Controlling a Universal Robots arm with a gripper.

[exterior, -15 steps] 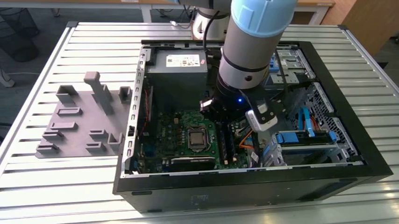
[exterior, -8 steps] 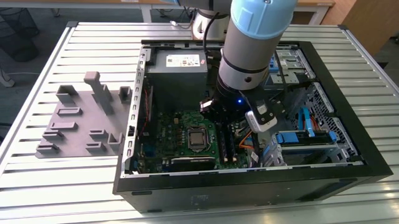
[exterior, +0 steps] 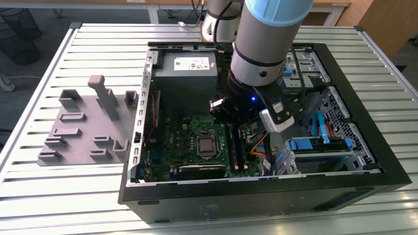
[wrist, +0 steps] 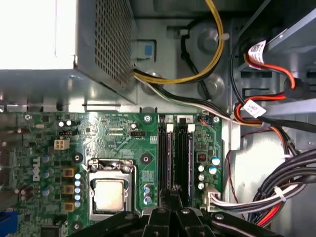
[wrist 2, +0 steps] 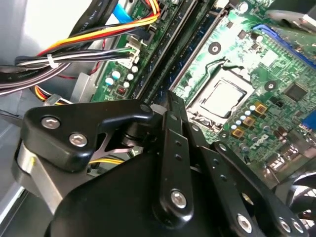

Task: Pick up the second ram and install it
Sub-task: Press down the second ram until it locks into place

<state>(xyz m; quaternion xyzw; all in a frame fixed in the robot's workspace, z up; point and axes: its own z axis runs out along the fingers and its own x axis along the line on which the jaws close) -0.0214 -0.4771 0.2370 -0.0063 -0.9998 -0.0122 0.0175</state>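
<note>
- The arm reaches down into the open computer case (exterior: 365, 161) lying on the slatted bench (exterior: 98, 44), with the gripper (wrist: 174, 200) low over the memory slots (wrist: 178, 153) of the green motherboard (wrist: 118, 143), beside the processor socket (wrist: 109, 192).
- In the first wrist view the fingertips (wrist: 168, 197) meet right at the near end of the slots. They look drawn close together, but whether they are clenched on anything I cannot tell.
- The second ram is hard to pick out. A thin blue-green edge runs along one slot (wrist 2: 185, 69) in the second wrist view, and it may be a stick sitting in or over the slot. I cannot say whether it is the second one or whether it is fully seated.
- To do this step well, I judge the stick must stay parallel to its slot and square to the board. Pressure should go straight down and evenly, with the end latches free to close.
- The gripper body (wrist 2: 163, 187) hides the contact point in both wrist views.
- The cable bundle (wrist: 276, 197) lies near the slots and should be kept clear.
- The grey fixture (exterior: 85, 127) stands outside the case on the exterior view's left. From here its holders look empty.
</note>
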